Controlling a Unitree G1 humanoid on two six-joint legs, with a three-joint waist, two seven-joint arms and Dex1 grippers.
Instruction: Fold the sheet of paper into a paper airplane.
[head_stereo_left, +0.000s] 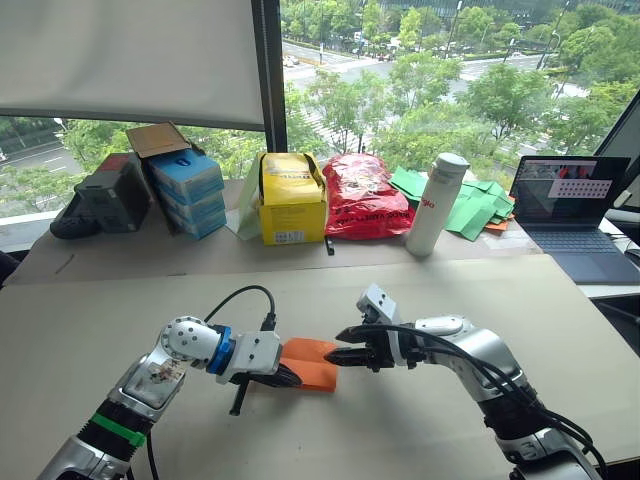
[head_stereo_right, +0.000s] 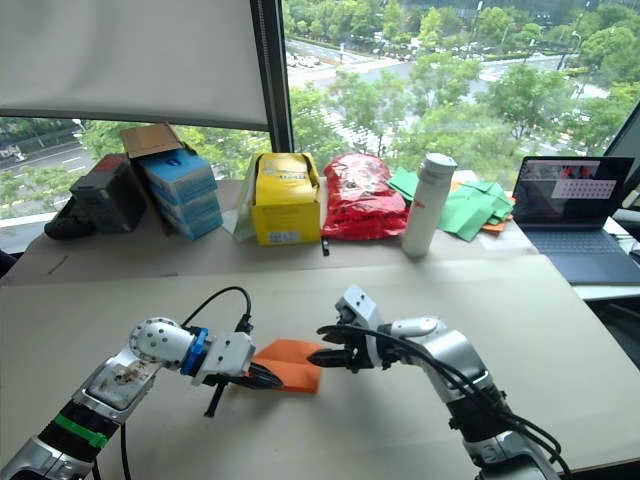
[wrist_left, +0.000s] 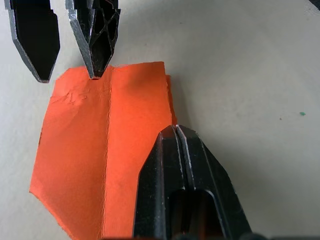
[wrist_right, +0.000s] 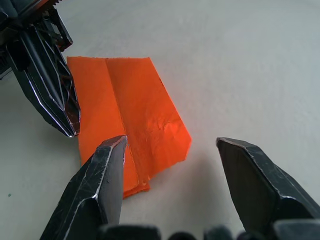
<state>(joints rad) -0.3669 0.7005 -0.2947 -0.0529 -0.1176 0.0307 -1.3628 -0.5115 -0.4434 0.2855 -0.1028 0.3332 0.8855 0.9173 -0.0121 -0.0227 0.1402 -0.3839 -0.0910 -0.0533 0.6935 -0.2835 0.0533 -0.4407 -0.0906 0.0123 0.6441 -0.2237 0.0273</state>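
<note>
On the tabletop, near its front edge, lies the sheet of paper, already folded into a narrower layered orange shape with a centre crease; no wings formed yet, so I judge the airplane roughly midway. Left tool is clenched, tips pressing the paper's near edge. Right tool is released, jaws spread, one tip on the crease end

Beige table — folded orange sheet of paper lies flat on it.
</note>
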